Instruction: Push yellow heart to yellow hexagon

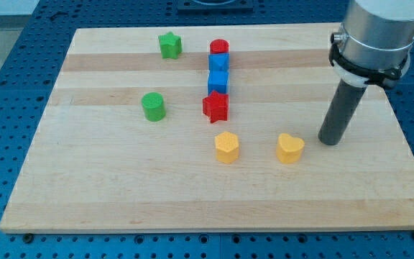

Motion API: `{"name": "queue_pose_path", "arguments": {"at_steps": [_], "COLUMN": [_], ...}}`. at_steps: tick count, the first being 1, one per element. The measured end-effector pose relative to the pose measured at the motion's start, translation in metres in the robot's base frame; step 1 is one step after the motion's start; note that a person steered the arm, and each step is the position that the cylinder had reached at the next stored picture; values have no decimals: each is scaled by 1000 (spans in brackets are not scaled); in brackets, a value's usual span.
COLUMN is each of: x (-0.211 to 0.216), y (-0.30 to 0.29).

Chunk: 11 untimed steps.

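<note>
Your arm carries no hand, only a rod, so nothing is grasped. My tip rests on the bench, just to the view's right of the yellow heart and apart from it. The yellow hexagon sits further to the view's left, beyond the heart. Above the hexagon you see the red star, two blue blocks and a red cylinder.

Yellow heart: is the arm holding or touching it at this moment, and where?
Nothing is held. My tip stands on the board just to the view's right of the yellow heart, with a small gap between them, so it touches no block.
</note>
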<state>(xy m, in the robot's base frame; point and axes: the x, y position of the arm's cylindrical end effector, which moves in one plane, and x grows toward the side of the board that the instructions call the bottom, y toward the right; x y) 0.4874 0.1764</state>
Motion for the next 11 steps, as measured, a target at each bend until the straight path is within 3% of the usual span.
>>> {"name": "queue_pose_path", "arguments": {"at_steps": [2,6,8,11], "x": [31,-2,-19,36], "y": [-23,-91,-32,-33]}}
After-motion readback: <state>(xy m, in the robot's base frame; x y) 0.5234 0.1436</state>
